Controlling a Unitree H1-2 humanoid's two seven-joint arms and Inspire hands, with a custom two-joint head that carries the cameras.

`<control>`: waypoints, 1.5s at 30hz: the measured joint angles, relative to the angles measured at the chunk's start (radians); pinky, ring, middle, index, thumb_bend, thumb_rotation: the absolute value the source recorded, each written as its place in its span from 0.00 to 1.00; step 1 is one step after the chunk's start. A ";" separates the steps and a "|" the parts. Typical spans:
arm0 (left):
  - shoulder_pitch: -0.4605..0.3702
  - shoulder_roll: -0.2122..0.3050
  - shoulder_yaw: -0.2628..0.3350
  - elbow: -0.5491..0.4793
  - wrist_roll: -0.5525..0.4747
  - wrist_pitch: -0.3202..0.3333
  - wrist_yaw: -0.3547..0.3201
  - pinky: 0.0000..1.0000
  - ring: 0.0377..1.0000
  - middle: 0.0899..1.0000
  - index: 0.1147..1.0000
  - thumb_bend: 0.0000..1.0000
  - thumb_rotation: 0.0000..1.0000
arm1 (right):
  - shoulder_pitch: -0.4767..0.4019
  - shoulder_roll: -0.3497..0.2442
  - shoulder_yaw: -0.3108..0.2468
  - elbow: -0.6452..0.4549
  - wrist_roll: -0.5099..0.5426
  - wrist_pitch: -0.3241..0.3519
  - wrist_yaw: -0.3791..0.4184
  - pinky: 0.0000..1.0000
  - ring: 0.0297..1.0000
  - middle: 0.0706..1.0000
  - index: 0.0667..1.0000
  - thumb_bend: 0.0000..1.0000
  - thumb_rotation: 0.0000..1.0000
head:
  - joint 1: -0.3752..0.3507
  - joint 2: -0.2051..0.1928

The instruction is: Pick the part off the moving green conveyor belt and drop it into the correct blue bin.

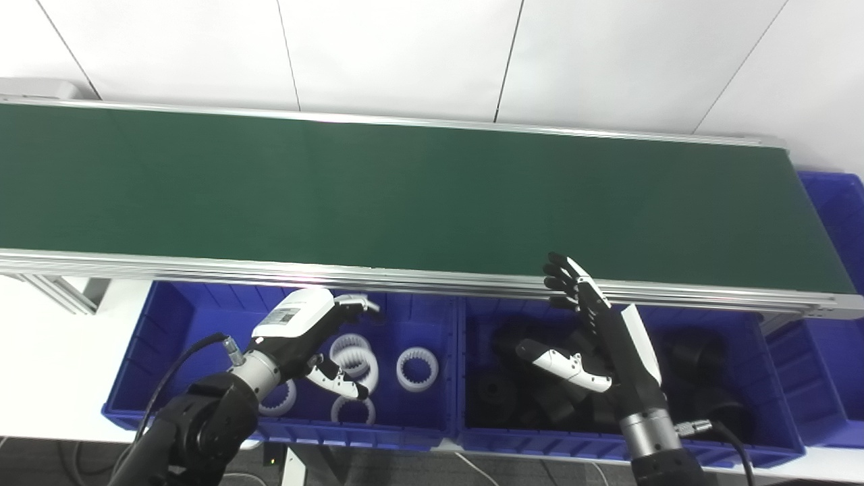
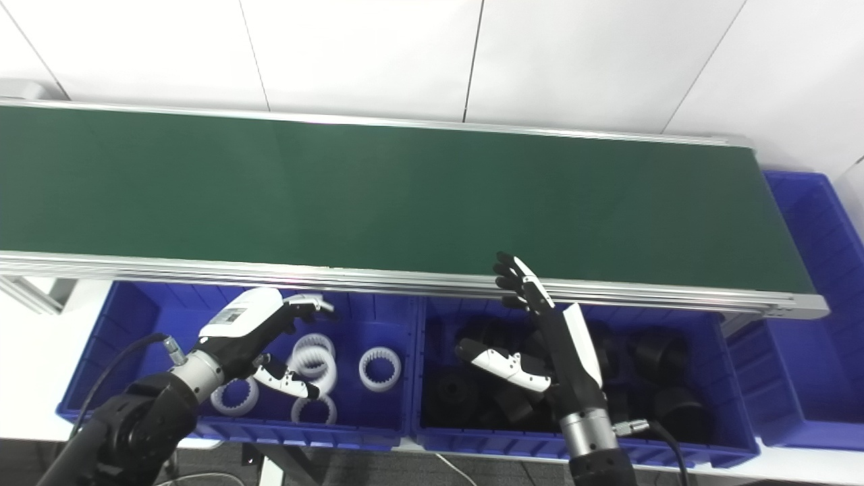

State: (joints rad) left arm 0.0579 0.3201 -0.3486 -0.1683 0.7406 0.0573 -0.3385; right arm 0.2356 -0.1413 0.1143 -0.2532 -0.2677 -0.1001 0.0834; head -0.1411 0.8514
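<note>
The green conveyor belt runs across the view and carries no part. Below its near rail stand two blue bins. The left bin holds several white toothed rings. The right bin holds several black cylindrical parts. My left hand hovers open and empty over the left bin, fingers curled forward. My right hand is open and empty over the right bin, fingers pointing up to the belt's near rail.
A third blue bin stands past the belt's right end. The aluminium rail edges the belt above the bins. A white wall lies behind. Black cables trail from both wrists.
</note>
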 measured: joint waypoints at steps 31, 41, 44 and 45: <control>0.012 -0.098 0.186 0.148 -0.817 -0.163 -0.044 0.79 0.86 0.91 0.92 0.85 0.23 | 0.012 -0.009 0.005 -0.002 -0.029 0.058 0.028 0.77 0.85 0.89 0.92 0.80 0.56 | -0.069 -0.031; 0.013 -0.098 0.199 0.151 -0.879 -0.162 -0.054 0.80 0.86 0.91 0.92 0.84 0.21 | 0.012 -0.005 0.006 -0.002 -0.035 0.060 0.030 0.78 0.86 0.89 0.92 0.78 0.53 | -0.064 -0.038; 0.013 -0.098 0.199 0.153 -0.881 -0.162 -0.054 0.79 0.86 0.91 0.92 0.83 0.19 | 0.012 -0.003 0.007 -0.002 -0.036 0.060 0.030 0.77 0.86 0.89 0.91 0.78 0.53 | -0.064 -0.040; 0.013 -0.098 0.199 0.156 -0.881 -0.162 -0.054 0.79 0.86 0.91 0.92 0.83 0.19 | 0.012 -0.003 0.007 -0.002 -0.038 0.060 0.030 0.77 0.86 0.89 0.91 0.78 0.53 | -0.064 -0.040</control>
State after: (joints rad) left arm 0.0704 0.2222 -0.1495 -0.0120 -0.1401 -0.1048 -0.3928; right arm 0.2479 -0.1440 0.1210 -0.2554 -0.3056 -0.0401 0.1129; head -0.2056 0.8115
